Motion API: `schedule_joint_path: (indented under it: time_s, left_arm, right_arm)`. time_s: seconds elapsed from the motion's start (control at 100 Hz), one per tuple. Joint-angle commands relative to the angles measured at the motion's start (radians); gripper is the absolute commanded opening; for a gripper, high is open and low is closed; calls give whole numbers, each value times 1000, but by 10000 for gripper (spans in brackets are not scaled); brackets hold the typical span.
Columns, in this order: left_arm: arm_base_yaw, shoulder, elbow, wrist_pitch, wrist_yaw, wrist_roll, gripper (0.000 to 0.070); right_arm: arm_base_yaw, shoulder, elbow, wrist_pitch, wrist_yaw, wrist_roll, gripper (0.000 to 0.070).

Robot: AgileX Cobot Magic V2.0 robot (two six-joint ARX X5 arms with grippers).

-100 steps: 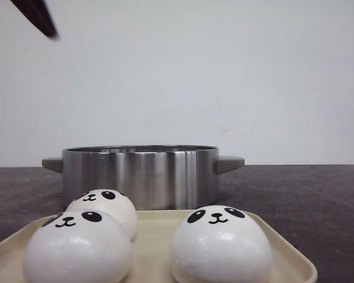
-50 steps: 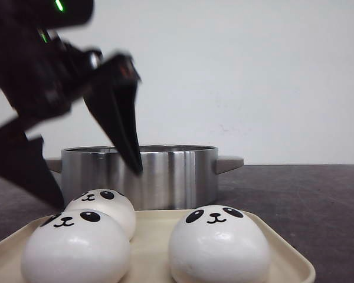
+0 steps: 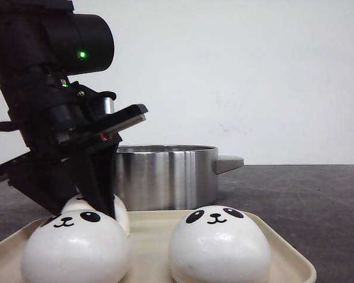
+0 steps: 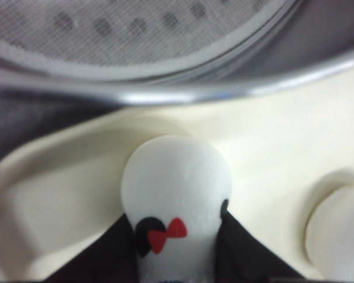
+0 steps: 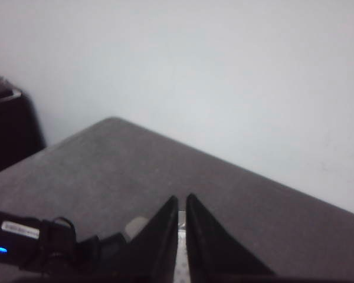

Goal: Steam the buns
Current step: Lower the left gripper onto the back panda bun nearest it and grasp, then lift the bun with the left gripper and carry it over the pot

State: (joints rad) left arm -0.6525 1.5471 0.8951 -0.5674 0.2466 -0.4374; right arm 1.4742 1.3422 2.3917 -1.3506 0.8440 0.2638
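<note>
1. Dark grey table w/ a plain white wall behind; a cream tray sits at the front edge, a steel pot just behind it.
2. Left gripper is down over the tray's back-left part. Wrist view: its two dark fingers sit either side of the rear-left bun, touching both flanks, so it's spread around the bun and in contact. Can't tell whether it's squeezing yet. That bun shows a black patch and a red bow mark between the fingers.
3. Front view: the same bun is mostly hidden behind the black gripper body, only a white sliver showing. Green LED lit on the arm housing above.
4. Other buns: front-left bun w/ panda face toward the camera, just in front of the gripped one; front-right bun, also face forward, apart from the other two. All rest on the tray.
5. Pot rim is right beside the tray edge in the left wrist view; a perforated steamer plate lies inside. One pot handle sticks out to the right.
6. Right gripper is well apart from the tray, hovering over bare table, fingers nearly together w/ only a thin slit between, holding nothing.
</note>
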Motion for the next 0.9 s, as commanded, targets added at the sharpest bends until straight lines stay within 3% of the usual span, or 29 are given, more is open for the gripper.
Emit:
schedule_joint_path:
  time_s: [0.0,0.12,0.24,0.4,0.65,0.78,0.89]
  left_arm:
    - [-10,-35,32,-19,25,6,11]
    - [-20,-152,76,-38,93,2,11]
    - [-25,-274,147,-55,92,-6,11]
    - [-8,-320,297,-72,-50,25,12]
    - [116,-77,554,-192,-98,193,11]
    - [162,75,616,-198,-105,212,11]
    - [185,185,652,-190,-172,212,11]
  right_arm:
    - [17,-17,-8,-78,28,45,16]
    - [17,-42,-55,-78,55,52,16]
    - [17,-52,-58,-78,55,67,16]
    - [17,-64,-58,-78,55,77,16]
    - [17,-53,-61,-78,47,111,16]
    - [17,-48,-61,-78,47,143,16]
    - [17,-48,-62,-78,47,157,16]
